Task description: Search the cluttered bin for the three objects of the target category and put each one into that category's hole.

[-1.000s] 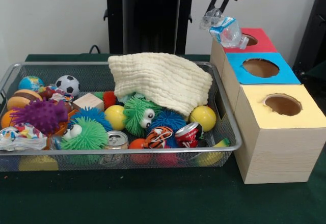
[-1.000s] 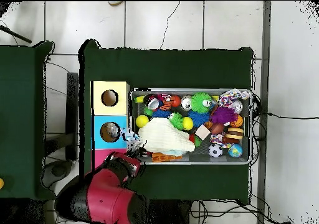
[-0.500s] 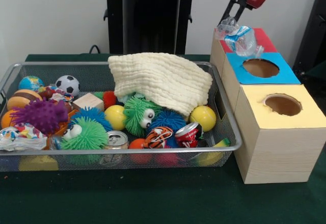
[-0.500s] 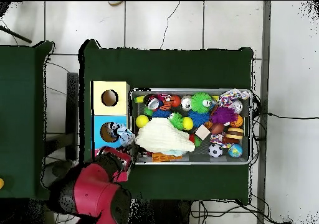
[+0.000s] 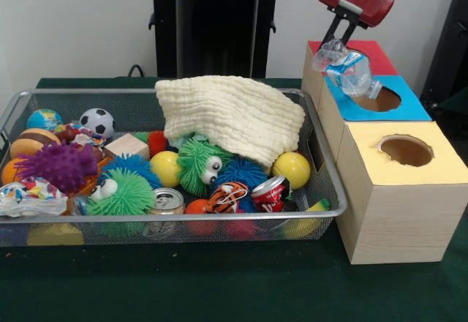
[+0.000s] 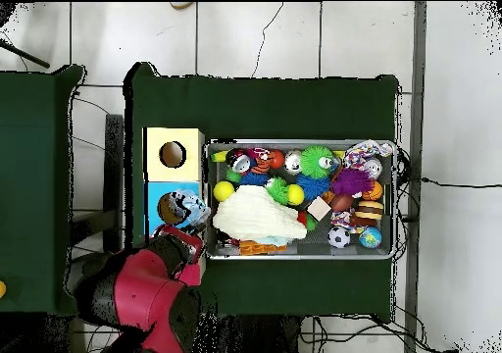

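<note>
Clamped in the gripper point(image 5: 338, 42), the crushed plastic bottle point(image 5: 349, 69) should be centred above the blue box's hole point(image 5: 379, 100) before release.

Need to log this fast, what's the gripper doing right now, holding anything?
Gripper: closed on a crushed clear plastic bottle, held over the blue box's hole.

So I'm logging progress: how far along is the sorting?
Nothing looks finished: what the holes already hold can't be seen. In hand: the hand holds a crushed bottle over the blue box's hole. Left: dropping it, then searching the bin, where two cans show.
</note>
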`<act>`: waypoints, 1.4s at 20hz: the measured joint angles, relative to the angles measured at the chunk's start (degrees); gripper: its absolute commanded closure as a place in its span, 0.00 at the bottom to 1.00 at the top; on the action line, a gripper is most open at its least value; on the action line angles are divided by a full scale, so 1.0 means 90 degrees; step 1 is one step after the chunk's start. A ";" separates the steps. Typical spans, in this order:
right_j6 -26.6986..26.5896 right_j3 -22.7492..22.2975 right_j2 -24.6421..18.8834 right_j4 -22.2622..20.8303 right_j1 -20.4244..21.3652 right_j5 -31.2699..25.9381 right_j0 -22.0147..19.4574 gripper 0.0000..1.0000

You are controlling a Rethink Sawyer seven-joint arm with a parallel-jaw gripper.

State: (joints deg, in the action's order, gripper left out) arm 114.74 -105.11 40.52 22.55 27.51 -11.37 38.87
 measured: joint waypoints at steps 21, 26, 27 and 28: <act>0.0000 0.0067 0.0343 0.0601 -0.0591 0.0000 0.0438 1.00; 0.0000 0.0092 0.0398 0.0702 -0.0636 0.0000 0.0498 1.00; 0.0000 0.0097 0.0403 0.0717 -0.0643 0.0000 0.0503 1.00; 0.0000 0.0103 0.0410 0.0737 -0.0653 0.0000 0.0506 1.00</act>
State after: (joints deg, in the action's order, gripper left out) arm 114.74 -104.18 44.21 29.19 21.63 -11.37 43.43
